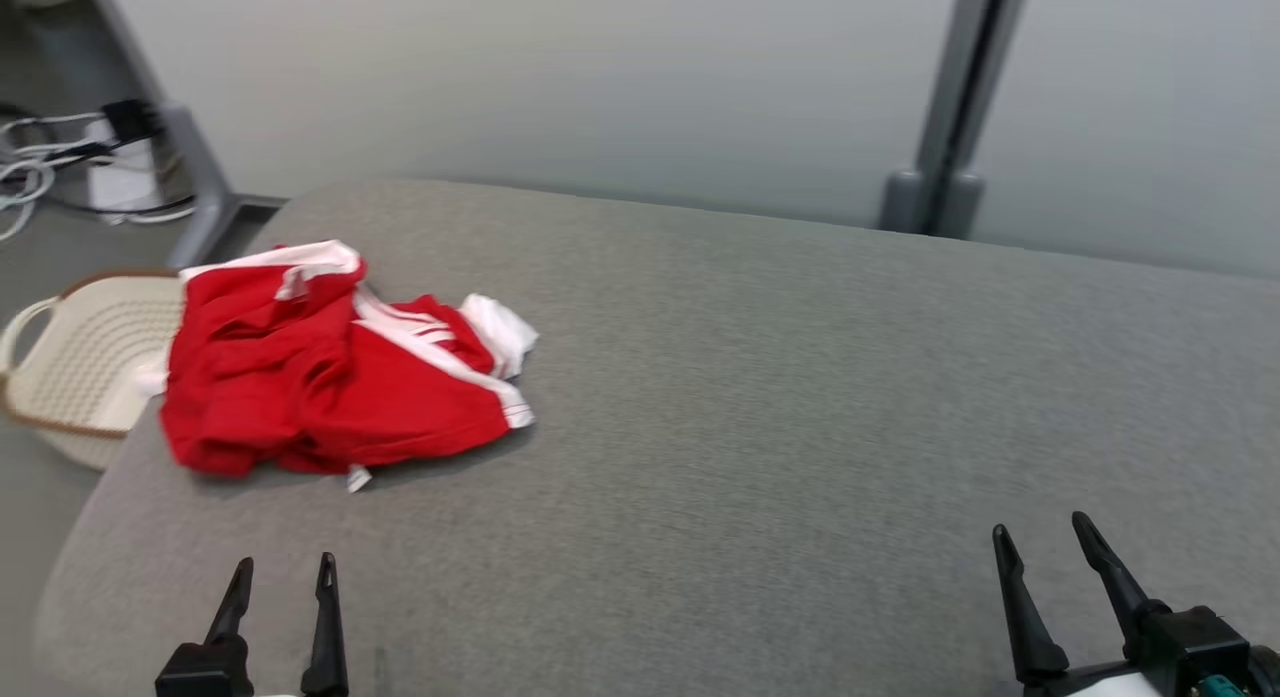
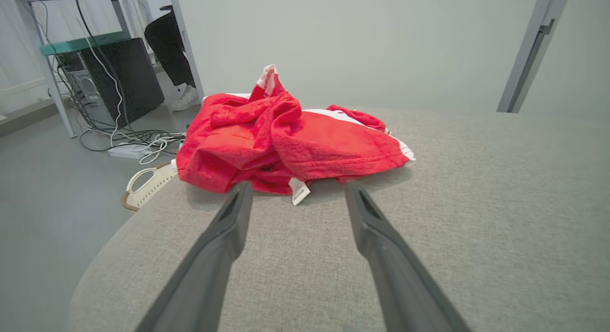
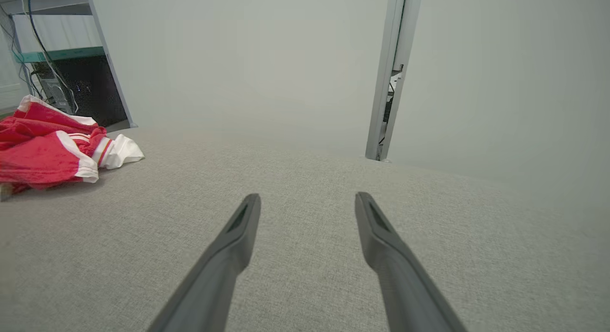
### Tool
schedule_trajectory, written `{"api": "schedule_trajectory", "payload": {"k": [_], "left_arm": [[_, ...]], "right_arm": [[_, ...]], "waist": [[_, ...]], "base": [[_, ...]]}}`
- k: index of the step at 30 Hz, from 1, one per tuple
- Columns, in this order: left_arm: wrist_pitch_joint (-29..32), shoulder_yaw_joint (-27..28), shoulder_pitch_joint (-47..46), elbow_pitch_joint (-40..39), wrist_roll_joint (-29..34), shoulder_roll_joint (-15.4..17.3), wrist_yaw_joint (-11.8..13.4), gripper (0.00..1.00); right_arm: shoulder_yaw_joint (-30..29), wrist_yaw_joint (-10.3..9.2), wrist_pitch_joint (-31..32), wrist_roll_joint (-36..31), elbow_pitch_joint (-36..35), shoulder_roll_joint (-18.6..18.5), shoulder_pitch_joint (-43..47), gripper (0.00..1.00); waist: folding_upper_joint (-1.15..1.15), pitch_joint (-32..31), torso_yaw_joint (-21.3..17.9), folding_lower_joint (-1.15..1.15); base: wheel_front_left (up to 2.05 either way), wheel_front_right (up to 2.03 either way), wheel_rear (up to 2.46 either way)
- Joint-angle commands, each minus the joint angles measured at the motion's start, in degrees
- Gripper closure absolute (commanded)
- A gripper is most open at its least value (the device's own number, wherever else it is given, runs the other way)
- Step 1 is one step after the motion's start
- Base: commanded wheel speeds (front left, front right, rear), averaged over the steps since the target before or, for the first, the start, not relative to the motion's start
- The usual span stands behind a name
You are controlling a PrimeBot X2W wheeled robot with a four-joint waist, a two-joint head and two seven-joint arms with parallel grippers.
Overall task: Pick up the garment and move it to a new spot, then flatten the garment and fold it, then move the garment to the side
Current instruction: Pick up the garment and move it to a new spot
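The garment (image 1: 330,377) is crumpled at the far-left corner of the grey cushion (image 1: 800,427), beside the basket (image 1: 80,347). Left pincer (image 1: 284,560) and right pincer (image 1: 1038,524) are both wide and empty (left's much closer). I'd reach in with the left and grab a thick fold, not a loose edge.

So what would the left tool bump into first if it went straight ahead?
Probably the crumpled red garment: it lies on the grey surface straight ahead of the open left tool. Its white tag looks nearest, though depth is hard to judge.
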Motion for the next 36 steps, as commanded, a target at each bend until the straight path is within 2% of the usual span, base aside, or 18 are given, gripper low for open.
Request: {"api": "schedule_trajectory", "payload": {"k": [1, 8, 16, 19, 27, 32, 35, 36], "left_arm": [[-0.1, 0.5, 0.4, -0.3, 0.0, 0.3, -0.3, 0.0], [-0.1, 1.7, -0.4, -0.8, -0.1, 0.3, -1.2, 0.0], [-0.1, -1.0, -8.7, 5.5, -1.2, 0.5, -3.3, 0.0], [3.3, -2.5, -15.7, 10.5, -0.7, 1.5, -3.9, 0.0], [15.0, -2.7, -34.1, 21.9, 0.6, 5.1, -1.7, 0.0], [20.6, -2.4, -39.3, 30.6, 1.9, 8.9, 0.4, 0.0], [22.0, -2.1, -40.6, 34.7, 2.4, 11.0, 1.5, 0.0], [21.7, -1.8, -40.9, 35.7, 2.2, 11.4, 2.1, 0.44]], "right_arm": [[0.4, 0.1, -0.5, 0.4, 0.0, -0.3, -0.5, 0.0], [1.9, 0.1, -0.5, 0.7, 0.6, -0.3, -1.9, 0.0], [2.4, 0.1, -0.5, 1.4, 0.0, -0.3, -2.8, 0.0], [2.5, 0.1, -0.5, 1.2, -0.2, -0.3, -3.3, 0.0], [3.8, 0.1, -0.5, 1.1, 0.0, -0.3, -6.9, 0.0], [4.4, 0.1, -0.5, 1.4, 0.7, -0.3, -9.0, 0.0], [4.1, 0.1, -0.5, 1.5, 0.9, -0.3, -9.1, 0.0], [3.9, 0.1, -0.5, 1.6, 0.9, -0.3, -8.8, 0.0]], "waist": [[0.0, -0.3, 4.1, 0.0], [0.0, 0.1, 5.6, 0.0], [0.0, 2.4, 2.8, 0.0], [0.0, 4.1, 1.3, 0.0], [0.0, 10.1, -3.7, 0.0], [0.0, 12.2, -7.5, 0.0], [0.0, 12.3, -9.2, 0.0], [0.0, 12.2, -9.5, 0.0]], "base": [[0.0, 0.0, 0.0], [0.0, 0.0, 0.0], [0.0, 0.0, 0.0], [0.0, 0.0, 0.0], [0.0, 0.0, 0.0], [0.0, 0.0, 0.0], [0.0, 0.0, 0.0], [0.0, 0.0, 0.0]]}}
